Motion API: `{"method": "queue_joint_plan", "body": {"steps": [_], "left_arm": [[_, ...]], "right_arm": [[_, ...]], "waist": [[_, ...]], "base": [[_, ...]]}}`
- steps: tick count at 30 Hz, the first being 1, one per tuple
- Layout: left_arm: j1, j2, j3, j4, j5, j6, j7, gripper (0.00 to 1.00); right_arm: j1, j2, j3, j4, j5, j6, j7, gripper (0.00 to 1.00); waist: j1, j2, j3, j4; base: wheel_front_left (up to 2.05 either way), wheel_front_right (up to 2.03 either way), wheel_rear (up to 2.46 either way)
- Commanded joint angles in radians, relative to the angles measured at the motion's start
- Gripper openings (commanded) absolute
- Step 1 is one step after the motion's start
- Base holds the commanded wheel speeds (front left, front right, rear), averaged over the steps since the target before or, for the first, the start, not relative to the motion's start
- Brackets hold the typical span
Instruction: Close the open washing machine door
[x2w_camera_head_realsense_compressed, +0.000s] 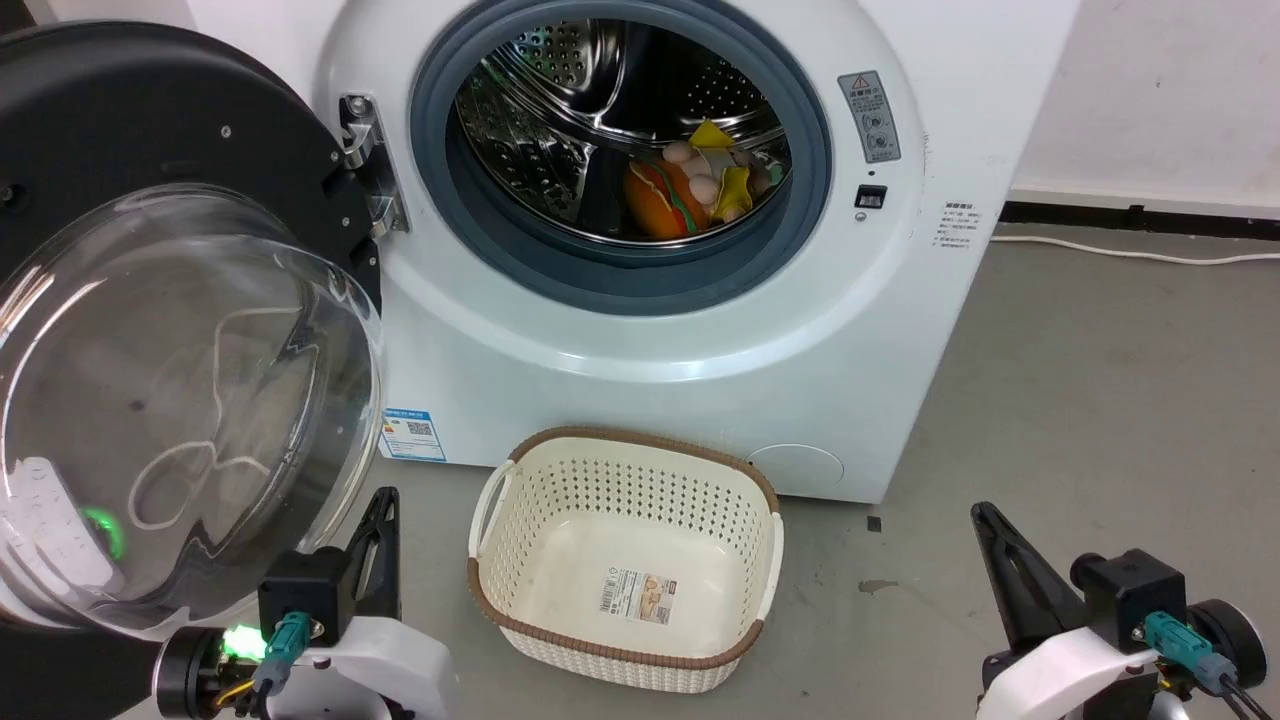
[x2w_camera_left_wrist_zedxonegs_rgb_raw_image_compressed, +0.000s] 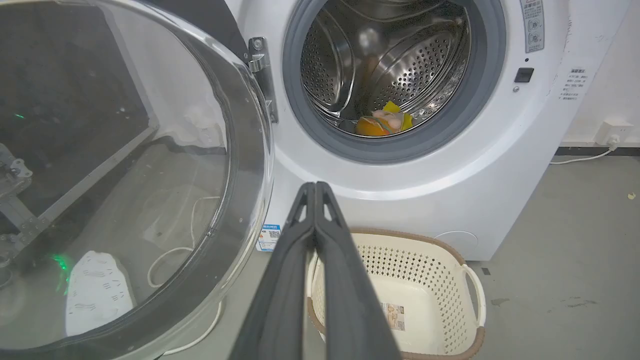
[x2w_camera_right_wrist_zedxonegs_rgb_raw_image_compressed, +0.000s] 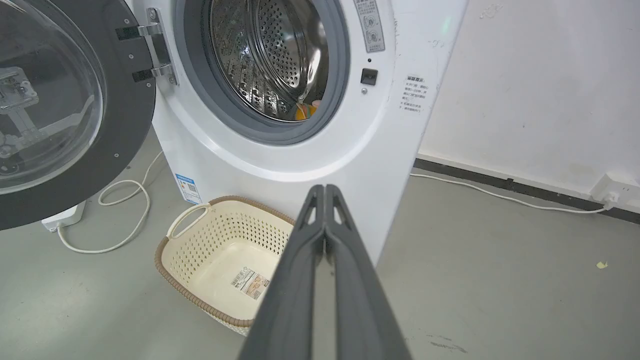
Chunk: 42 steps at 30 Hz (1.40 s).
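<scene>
The white washing machine (x2w_camera_head_realsense_compressed: 700, 330) stands ahead with its steel drum exposed; soft toys (x2w_camera_head_realsense_compressed: 700, 185) lie inside it. Its round black-framed door (x2w_camera_head_realsense_compressed: 150, 130) hangs wide open on the left hinge (x2w_camera_head_realsense_compressed: 365, 165), the clear glass bowl (x2w_camera_head_realsense_compressed: 190, 400) bulging toward me. My left gripper (x2w_camera_head_realsense_compressed: 385, 500) sits low beside the bowl's lower right edge, shut and holding nothing; its fingers (x2w_camera_left_wrist_zedxonegs_rgb_raw_image_compressed: 300, 260) point at the machine's front in the left wrist view. My right gripper (x2w_camera_head_realsense_compressed: 985, 515) rests low at the right, shut and empty, fingers (x2w_camera_right_wrist_zedxonegs_rgb_raw_image_compressed: 345, 260) aimed at the machine's right corner.
A cream perforated basket (x2w_camera_head_realsense_compressed: 500, 600) with a brown rim stands on the grey floor just before the machine, between my grippers. A white cable (x2w_camera_right_wrist_zedxonegs_rgb_raw_image_compressed: 120, 220) and power strip (x2w_camera_right_wrist_zedxonegs_rgb_raw_image_compressed: 65, 217) lie under the open door. Another cable (x2w_camera_head_realsense_compressed: 1130, 255) runs along the right wall.
</scene>
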<state>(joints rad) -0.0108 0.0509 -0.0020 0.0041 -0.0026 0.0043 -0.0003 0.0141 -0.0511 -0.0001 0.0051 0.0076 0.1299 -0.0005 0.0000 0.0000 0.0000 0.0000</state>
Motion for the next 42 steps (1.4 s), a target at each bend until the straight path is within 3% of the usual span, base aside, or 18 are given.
{"method": "queue_joint_plan", "body": {"steps": [1, 18, 19, 40, 41, 42], "left_arm": [[0.011, -0.001, 0.002, -0.004, 0.003, -0.004, 0.0, 0.0], [0.011, -0.001, 0.002, -0.004, 0.003, -0.004, 0.0, 0.0], [0.0, 0.0, 0.0, 0.0, 0.0, 0.0, 0.0, 1.0], [0.01, 0.0, -0.035, 0.007, -0.048, 0.011, -0.039, 1.0], [0.01, 0.0, -0.037, 0.007, -0.051, 0.011, -0.041, 0.72], [0.01, 0.0, -0.039, 0.007, -0.054, 0.012, -0.043, 0.25]], "right_arm": [[-0.014, 0.001, 0.0, -0.005, -0.008, 0.001, 0.0, 0.0], [-0.014, 0.001, 0.0, -0.005, -0.008, 0.001, 0.0, 0.0], [0.0, 0.0, 0.0, 0.0, 0.001, 0.0, 0.0, 1.0], [0.016, 0.0, 0.015, 0.013, 0.051, 0.0, -0.035, 1.0], [0.017, 0.0, 0.016, 0.014, 0.053, 0.0, -0.037, 1.0], [0.018, 0.0, 0.017, 0.014, 0.056, 0.0, -0.039, 1.0]], "waist": [[0.0, 0.0, 0.0, 0.0], [0.0, 0.0, 0.0, 0.0], [0.0, 0.0, 0.0, 0.0], [0.0, 0.0, 0.001, 0.003], [0.0, 0.0, 0.001, 0.003], [0.0, 0.0, 0.001, 0.003]], "base": [[0.0, 0.0, 0.0], [0.0, 0.0, 0.0], [0.0, 0.0, 0.0], [0.0, 0.0, 0.0], [0.0, 0.0, 0.0], [0.0, 0.0, 0.0]]}}
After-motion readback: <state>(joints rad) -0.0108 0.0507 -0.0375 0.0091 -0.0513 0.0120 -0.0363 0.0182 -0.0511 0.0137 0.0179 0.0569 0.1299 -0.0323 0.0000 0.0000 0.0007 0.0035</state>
